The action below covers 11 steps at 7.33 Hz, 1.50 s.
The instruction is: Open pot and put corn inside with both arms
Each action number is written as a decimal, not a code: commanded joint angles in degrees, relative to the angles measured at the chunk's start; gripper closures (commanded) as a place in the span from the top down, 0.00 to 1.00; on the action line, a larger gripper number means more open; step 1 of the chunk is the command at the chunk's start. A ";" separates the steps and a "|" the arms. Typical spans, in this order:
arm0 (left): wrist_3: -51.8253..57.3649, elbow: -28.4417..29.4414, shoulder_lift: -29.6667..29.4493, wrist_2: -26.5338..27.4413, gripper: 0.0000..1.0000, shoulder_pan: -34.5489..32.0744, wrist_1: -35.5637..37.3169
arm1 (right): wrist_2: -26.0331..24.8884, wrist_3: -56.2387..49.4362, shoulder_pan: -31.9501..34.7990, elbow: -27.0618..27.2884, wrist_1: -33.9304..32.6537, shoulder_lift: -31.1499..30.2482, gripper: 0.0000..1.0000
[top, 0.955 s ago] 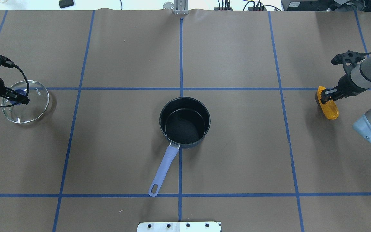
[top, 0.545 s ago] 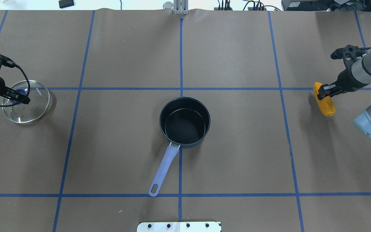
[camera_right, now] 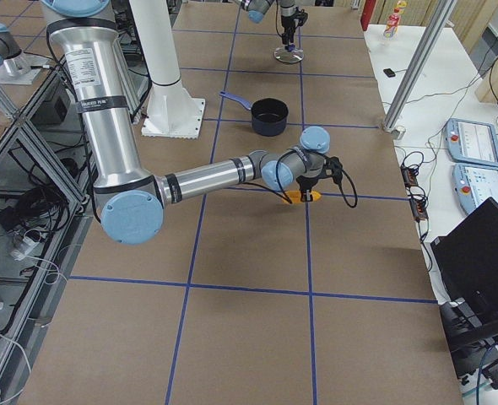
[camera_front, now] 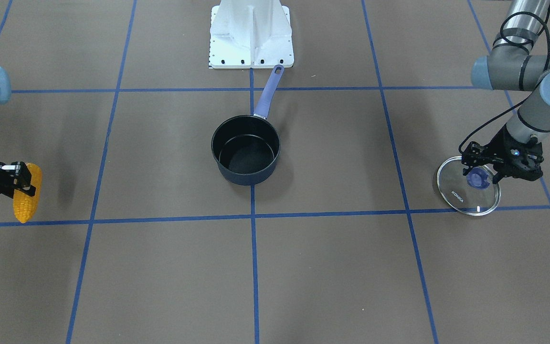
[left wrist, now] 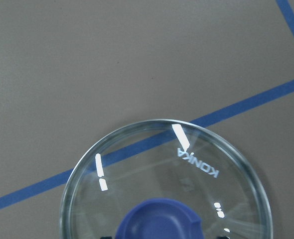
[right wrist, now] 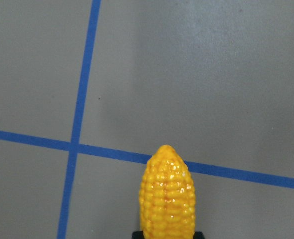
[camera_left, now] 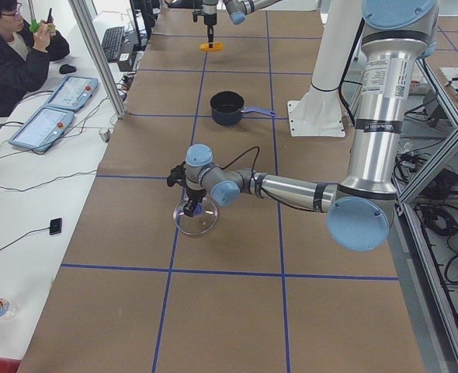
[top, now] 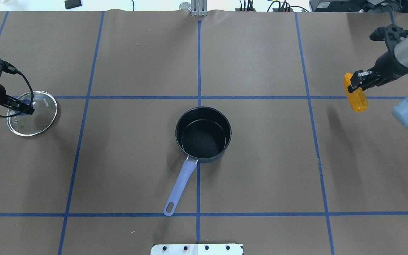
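The dark pot [top: 203, 134] stands open and empty at the table's middle, its lavender handle [top: 181, 186] pointing toward the robot. It also shows in the front view [camera_front: 246, 155]. The glass lid [top: 35, 120] is at the far left, low over or on the paper. My left gripper [top: 23, 108] is opening around the lid's purple knob [camera_front: 476, 177]. The left wrist view shows the lid [left wrist: 197, 164] right below the camera. My right gripper [top: 358, 82] is shut on the orange-yellow corn [top: 355, 97] and holds it above the table at the far right. The corn also shows in the right wrist view [right wrist: 167, 194].
The white base stand [camera_front: 251, 33] sits at the robot's side of the table, just past the handle's tip. Blue tape lines grid the brown paper. An operator [camera_left: 15, 54] sits at a side desk off the table's far edge.
My right gripper has lifted the corn and carried it away from the robot. My left gripper has begun to open around the lid's knob. The pot has not moved.
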 commanded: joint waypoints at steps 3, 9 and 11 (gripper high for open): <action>-0.15 -0.88 -1.05 -0.79 0.97 -0.07 0.43 | -0.32 10.95 -2.23 8.24 -10.96 6.30 0.00; 4.04 -0.71 -2.29 -10.45 0.97 -9.11 2.10 | -15.32 43.41 -23.57 16.26 -13.15 16.49 0.00; 9.21 -0.88 -2.37 -11.59 0.97 -12.54 5.43 | -20.69 46.42 -28.95 16.17 -16.75 20.45 0.00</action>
